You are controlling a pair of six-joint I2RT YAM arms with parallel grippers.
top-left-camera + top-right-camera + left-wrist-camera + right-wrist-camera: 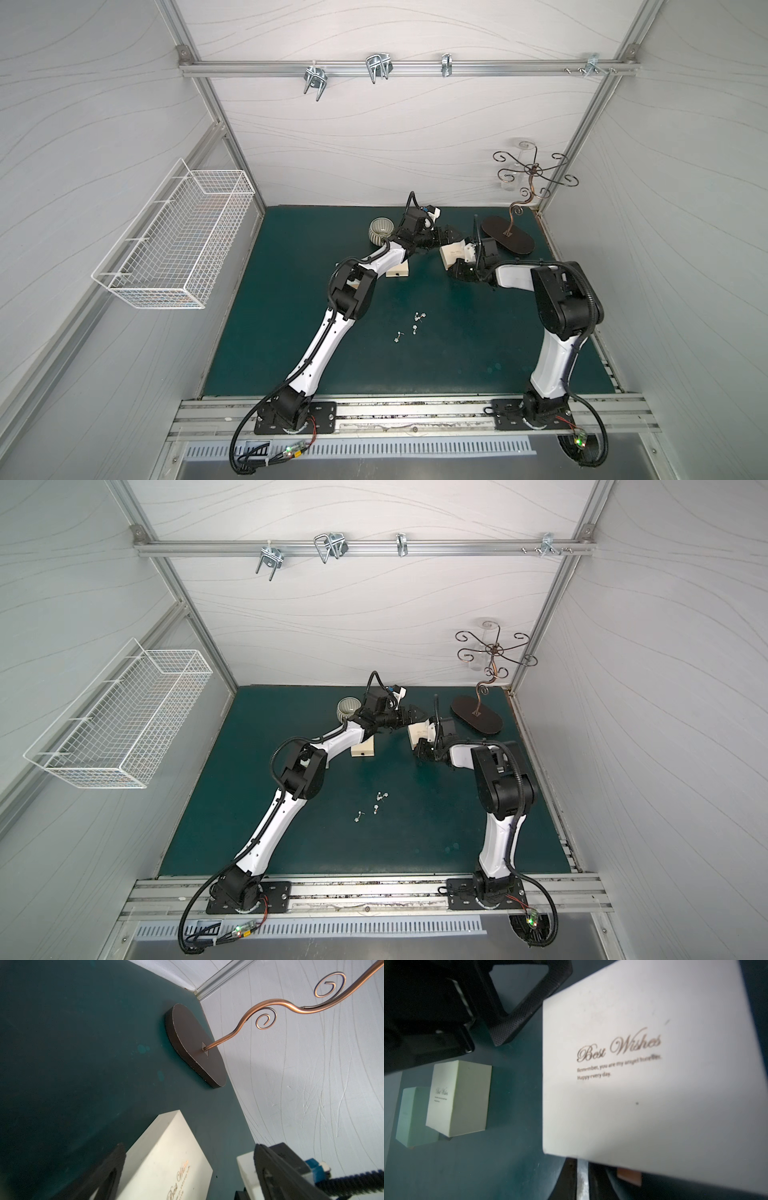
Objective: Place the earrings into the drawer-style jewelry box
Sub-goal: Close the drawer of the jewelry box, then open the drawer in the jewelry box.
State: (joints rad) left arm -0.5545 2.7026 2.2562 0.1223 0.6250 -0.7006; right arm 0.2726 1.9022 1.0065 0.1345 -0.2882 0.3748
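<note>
Matte cream jewelry box (pixel 643 1105) (gilt script); tiny silvery earrings (pixel 415 328).

A white wire basket (pixel 174 245) hung on the left wall. Metal hooks (pixel 377 68) sat along an aluminium rail (pixel 249 68) across the back wall. On the dark green mat (pixel 457 353), a ribbed cup (pixel 381 232) stood near the back edge. It was well apart from a copper scrollwork jewelry stand (pixel 515 241), whose dark oval base (pixel 193 1043) lay in the far right corner.
</note>
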